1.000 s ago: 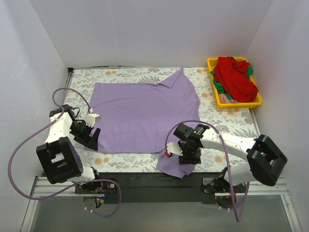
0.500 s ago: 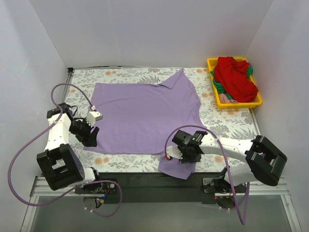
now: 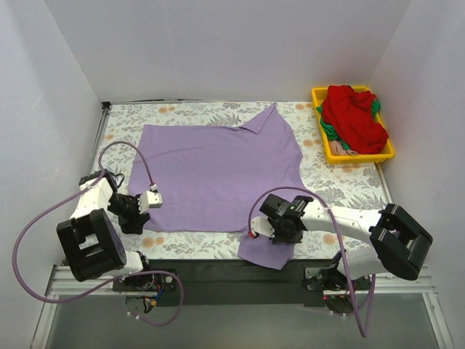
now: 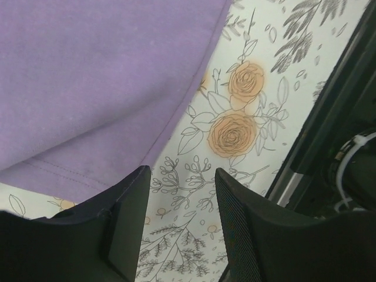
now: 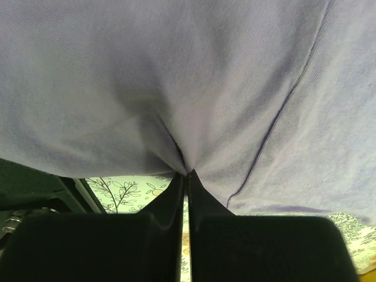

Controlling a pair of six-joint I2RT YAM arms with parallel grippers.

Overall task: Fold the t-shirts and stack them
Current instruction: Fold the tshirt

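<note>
A lavender t-shirt (image 3: pixel 218 167) lies spread flat on the floral cloth, one sleeve (image 3: pixel 263 252) hanging over the near edge. My right gripper (image 3: pixel 279 231) stands at that sleeve, and in the right wrist view it (image 5: pixel 187 174) is shut on a pinched fold of the lavender cloth (image 5: pixel 176 76). My left gripper (image 3: pixel 135 212) sits at the shirt's near left corner. In the left wrist view it (image 4: pixel 183 176) is open over bare floral cloth, with the shirt's hem (image 4: pixel 88 106) just beyond its fingers. Red (image 3: pixel 354 116), green (image 3: pixel 327 132) and pale pink (image 3: pixel 338 149) t-shirts are heaped in the tray.
A yellow tray (image 3: pixel 317 94) stands at the far right corner. The floral cloth (image 3: pixel 341 185) covers the table. White walls close in the left, back and right. The table's dark front rail (image 4: pixel 329 129) runs close to my left gripper.
My left gripper has turned in place at the shirt's near left corner, its jaws narrowing. My right gripper has shut on the sleeve cloth.
</note>
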